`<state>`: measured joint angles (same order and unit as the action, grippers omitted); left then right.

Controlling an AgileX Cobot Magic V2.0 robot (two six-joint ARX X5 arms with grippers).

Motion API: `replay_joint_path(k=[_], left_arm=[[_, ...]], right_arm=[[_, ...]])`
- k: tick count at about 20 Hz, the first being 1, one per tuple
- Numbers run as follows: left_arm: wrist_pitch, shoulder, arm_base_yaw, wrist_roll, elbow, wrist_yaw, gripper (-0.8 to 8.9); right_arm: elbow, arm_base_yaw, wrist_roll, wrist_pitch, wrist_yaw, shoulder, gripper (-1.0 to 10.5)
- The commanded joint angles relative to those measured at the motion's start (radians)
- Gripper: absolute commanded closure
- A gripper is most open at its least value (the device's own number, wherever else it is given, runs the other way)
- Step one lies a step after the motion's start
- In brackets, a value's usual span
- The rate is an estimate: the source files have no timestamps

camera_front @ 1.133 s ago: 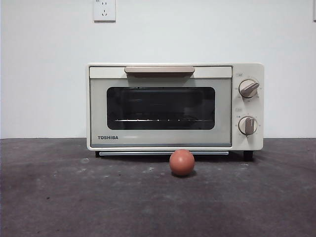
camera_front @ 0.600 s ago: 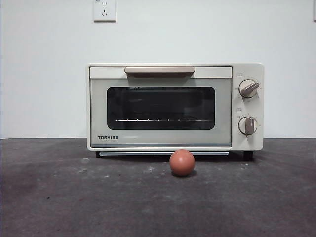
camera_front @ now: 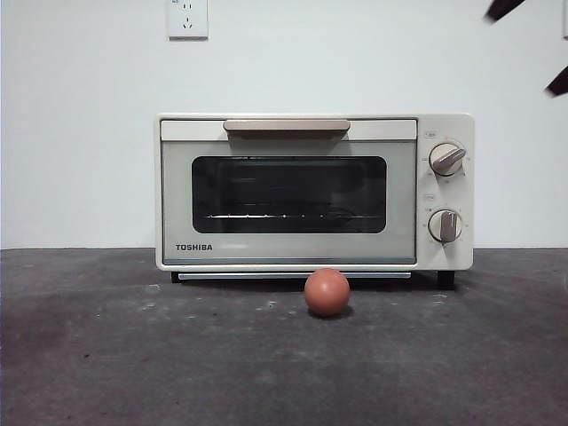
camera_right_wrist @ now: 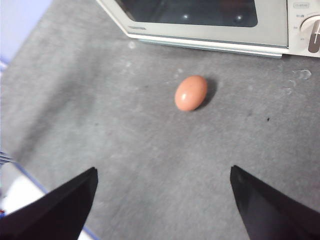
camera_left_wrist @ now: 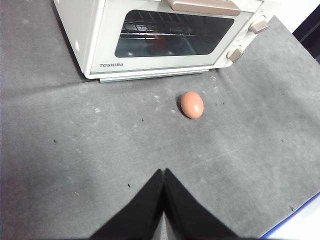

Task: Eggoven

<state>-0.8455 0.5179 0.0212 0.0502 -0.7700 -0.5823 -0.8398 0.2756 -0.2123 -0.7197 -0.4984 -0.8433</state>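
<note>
The reddish-brown egg point(camera_front: 327, 293) lies on the dark grey table just in front of the cream TOSHIBA toaster oven point(camera_front: 288, 191), whose door is closed. The egg also shows in the left wrist view point(camera_left_wrist: 192, 104) and the right wrist view point(camera_right_wrist: 191, 93). My right gripper point(camera_right_wrist: 162, 172) is open and empty, above the table and short of the egg. Its two black tips point(camera_front: 529, 49) show at the top right corner of the front view. My left gripper point(camera_left_wrist: 163, 172) is shut and empty, held back from the egg.
The oven point(camera_left_wrist: 165, 35) has two grey knobs point(camera_front: 446, 160) on its right side and a handle point(camera_front: 286, 126) along the door's top. A white wall with a socket point(camera_front: 187, 18) stands behind. The table's edge point(camera_left_wrist: 292, 220) runs close by.
Two black jaw tips have come into the top right corner of the front view. The egg and the oven have not moved.
</note>
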Motion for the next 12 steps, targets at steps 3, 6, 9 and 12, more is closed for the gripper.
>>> replay_joint_path(k=[3, 6, 9, 12], left_arm=[[0.009, 0.004, 0.001, -0.010, -0.020, -0.006, 8.06], [0.008, 0.004, 0.001, -0.010, -0.020, -0.006, 8.06], [0.009, 0.004, 0.013, -0.009, -0.020, -0.006, 8.06], [0.009, 0.005, 0.037, -0.009, -0.020, -0.006, 8.06]], right_arm=[[-0.017, 0.211, -0.156, 0.160, 0.234, -0.164, 5.2], [-0.023, 0.315, -0.230, 0.291, 0.357, -0.296, 5.2], [-0.063, 0.374, -0.261, 0.335, 0.444, -0.449, 5.2], [-0.138, 0.395, -0.260, 0.341, 0.478, -0.589, 5.2]])
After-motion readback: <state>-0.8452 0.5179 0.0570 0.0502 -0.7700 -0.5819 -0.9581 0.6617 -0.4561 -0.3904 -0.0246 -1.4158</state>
